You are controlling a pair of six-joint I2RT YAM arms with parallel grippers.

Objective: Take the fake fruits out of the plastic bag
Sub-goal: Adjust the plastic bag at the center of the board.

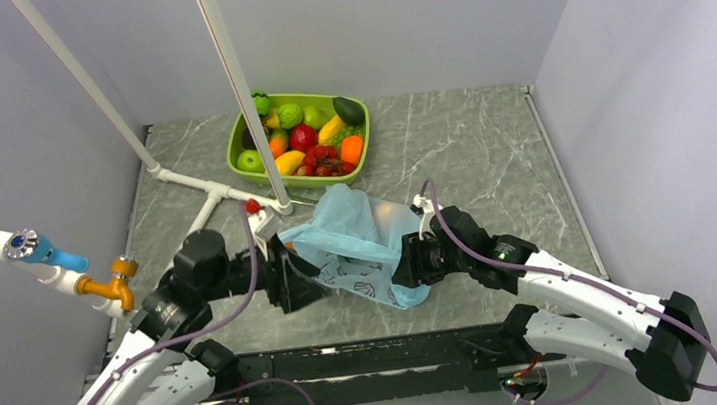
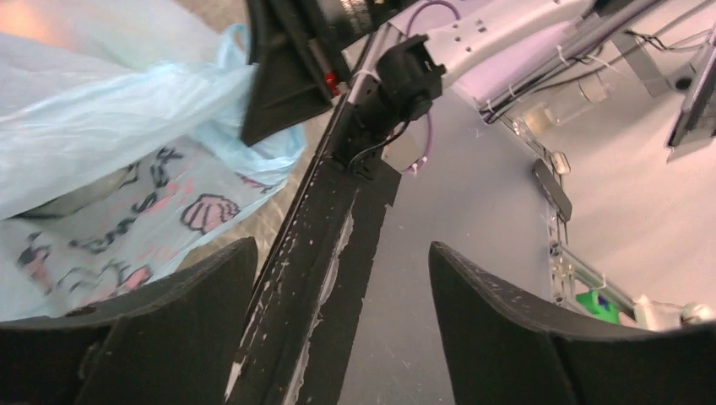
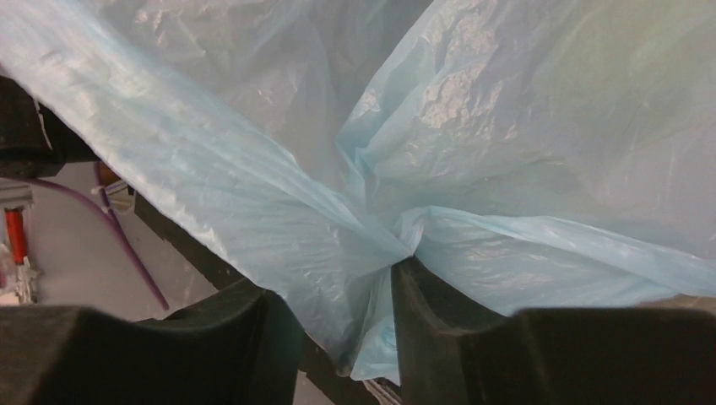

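Observation:
The light blue plastic bag lies crumpled on the table between my two grippers, its printed side toward the near edge. A pink-orange fake fruit glows through the film, and an orange bit peeks out at the bag's left edge. My left gripper is at the bag's left side, open with nothing between its fingers. At the bag's right side is my right gripper. Its jaws stand apart, with a loose fold of the bag hanging between them and resting against the right finger.
A lime-green tray full of mixed toy fruit stands at the back. A white pipe frame runs along the left, with a blue and orange tap. A black rail crosses the near edge.

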